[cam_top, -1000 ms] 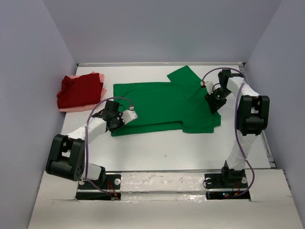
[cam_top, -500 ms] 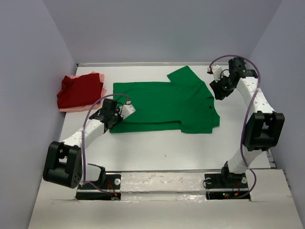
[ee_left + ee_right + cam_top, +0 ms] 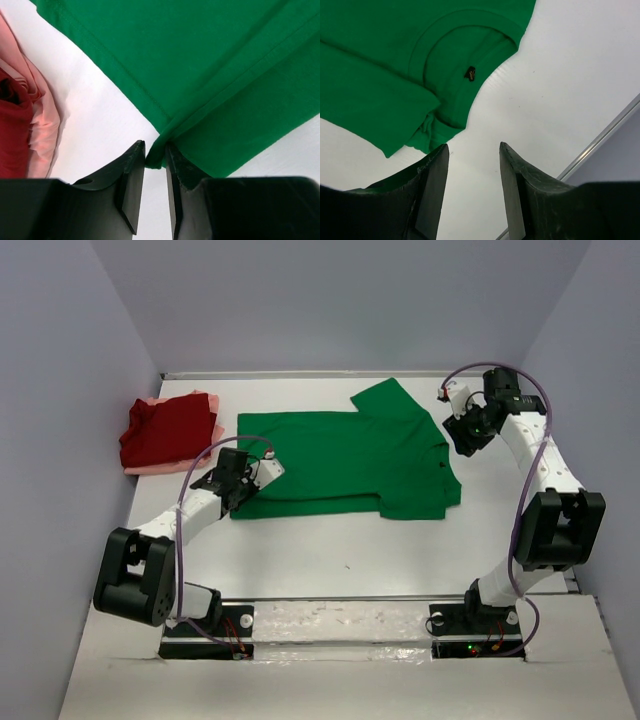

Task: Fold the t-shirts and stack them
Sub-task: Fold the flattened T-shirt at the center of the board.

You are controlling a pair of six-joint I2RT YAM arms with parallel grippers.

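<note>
Right gripper [image 3: 473, 146] now off green t-shirt [image 3: 370, 75], jaws apart.

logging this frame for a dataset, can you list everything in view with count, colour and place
green t-shirt: 1, bright green, lying flat across the middle of the table
dark red t-shirt: 1, dark red, bunched on top of the pink one at the table's far left
pale pink t-shirt: 1, pale pink, under the red one, only its edges showing
table: 1, white
walls: grey-lilac, around the table
left gripper: 1, black, opening at the green t-shirt's near-left corner
right gripper: 1, black, open over bare table beside the collar
</note>
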